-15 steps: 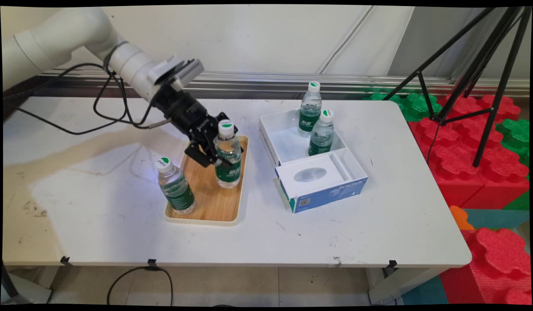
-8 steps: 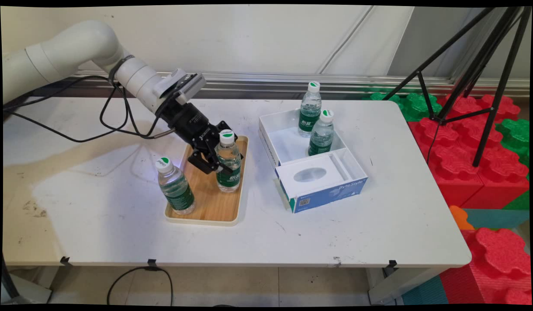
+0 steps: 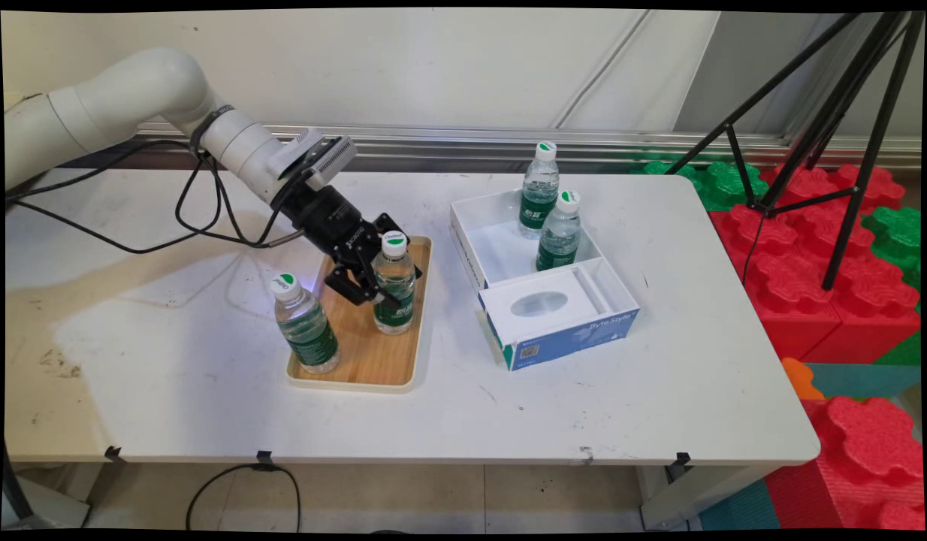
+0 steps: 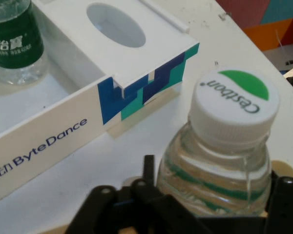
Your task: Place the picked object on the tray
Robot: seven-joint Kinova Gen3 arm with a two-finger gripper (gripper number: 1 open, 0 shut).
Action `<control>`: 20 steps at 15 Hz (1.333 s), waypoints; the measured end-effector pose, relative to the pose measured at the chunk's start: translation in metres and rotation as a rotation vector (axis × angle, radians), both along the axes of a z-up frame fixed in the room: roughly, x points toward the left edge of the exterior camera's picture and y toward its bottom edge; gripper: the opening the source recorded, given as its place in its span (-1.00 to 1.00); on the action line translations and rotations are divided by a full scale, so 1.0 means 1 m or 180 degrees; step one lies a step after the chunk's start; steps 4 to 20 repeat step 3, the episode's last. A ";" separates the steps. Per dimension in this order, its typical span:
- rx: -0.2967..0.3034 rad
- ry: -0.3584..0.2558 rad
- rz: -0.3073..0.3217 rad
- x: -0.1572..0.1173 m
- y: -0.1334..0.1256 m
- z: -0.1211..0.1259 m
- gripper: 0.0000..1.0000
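My black gripper [image 3: 375,289] is shut on a clear water bottle [image 3: 397,276] with a green label and a white cap, which stands upright on the right half of a wooden tray [image 3: 358,355]. In the hand view the bottle [image 4: 224,146] fills the space between my fingers [image 4: 147,168], with its cap close to the camera. A second bottle [image 3: 306,324] of the same kind stands at the tray's near left corner, apart from my gripper.
To the right of the tray lies a white and blue open box [image 3: 471,259] lettered ByteDance [image 4: 49,141], with two bottles [image 3: 539,191] [image 3: 560,234] standing in its far compartment. A black tripod [image 3: 824,150] and red and green foam blocks [image 3: 846,300] stand beyond the table's right edge.
My gripper has come down and slightly back with the bottle, which now stands lower on the tray. The other bottles and the box have not moved.
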State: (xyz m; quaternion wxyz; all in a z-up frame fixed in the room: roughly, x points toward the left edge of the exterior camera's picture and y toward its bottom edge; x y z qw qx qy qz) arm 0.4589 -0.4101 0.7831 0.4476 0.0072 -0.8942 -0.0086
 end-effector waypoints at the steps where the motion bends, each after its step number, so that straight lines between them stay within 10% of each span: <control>1: -0.0003 -0.0004 -0.0001 0.001 0.000 -0.001 1.00; 20: -0.0012 -0.0010 -0.0005 0.004 0.002 -0.003 1.00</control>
